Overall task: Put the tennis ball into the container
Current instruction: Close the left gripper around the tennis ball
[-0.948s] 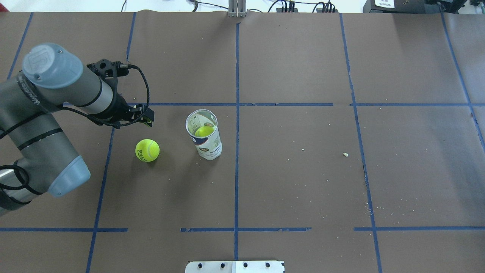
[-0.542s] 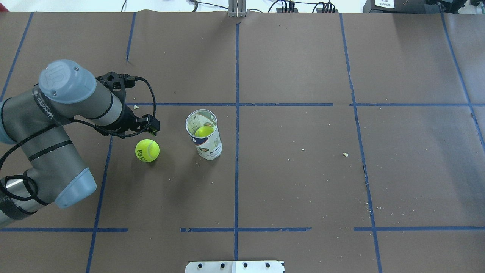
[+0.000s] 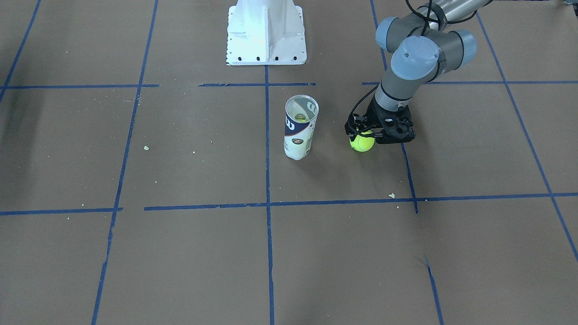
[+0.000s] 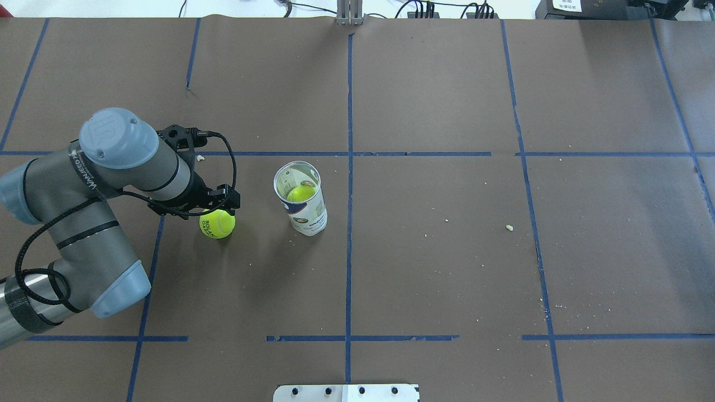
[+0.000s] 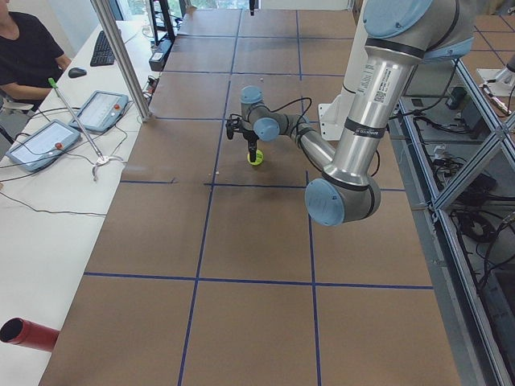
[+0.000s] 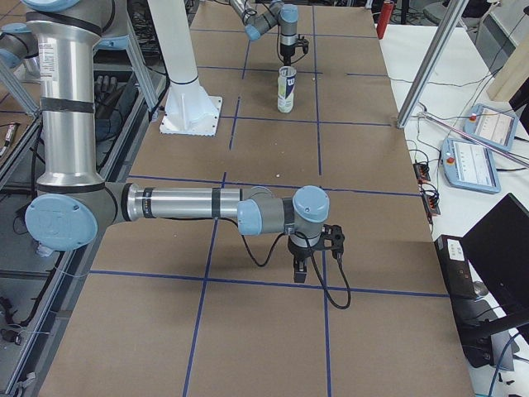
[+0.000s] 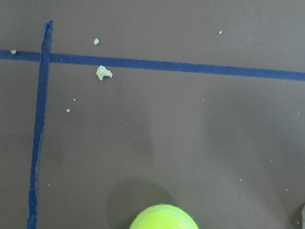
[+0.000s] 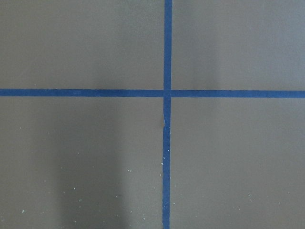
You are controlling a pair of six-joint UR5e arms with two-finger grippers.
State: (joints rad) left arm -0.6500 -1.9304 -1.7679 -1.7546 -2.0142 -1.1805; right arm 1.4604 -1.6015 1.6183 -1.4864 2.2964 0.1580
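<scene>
A fuzzy yellow-green tennis ball (image 4: 217,224) lies on the brown table left of the container (image 4: 306,215), a clear upright tube with a navy-and-white label. Another yellow-green ball (image 4: 301,193) sits inside the tube. My left gripper (image 4: 217,204) hangs just above the loose ball's far side and looks open, with nothing in it. In the front view the gripper (image 3: 364,132) covers the top of the ball (image 3: 362,144). The left wrist view catches only the ball's top (image 7: 163,218). My right gripper (image 6: 311,266) shows only in the right side view, far from both; it is open.
The white robot base (image 3: 266,31) stands on the near side of the tube. Blue tape lines and small crumbs (image 4: 509,227) mark the brown paper. An operator (image 5: 28,48) sits at a side table with tablets (image 5: 40,145), and a red tube (image 5: 28,334) lies at the table's corner.
My left arm has swung nearer and down, bringing the gripper from behind the loose ball to just over it. Ball and tube have not moved.
</scene>
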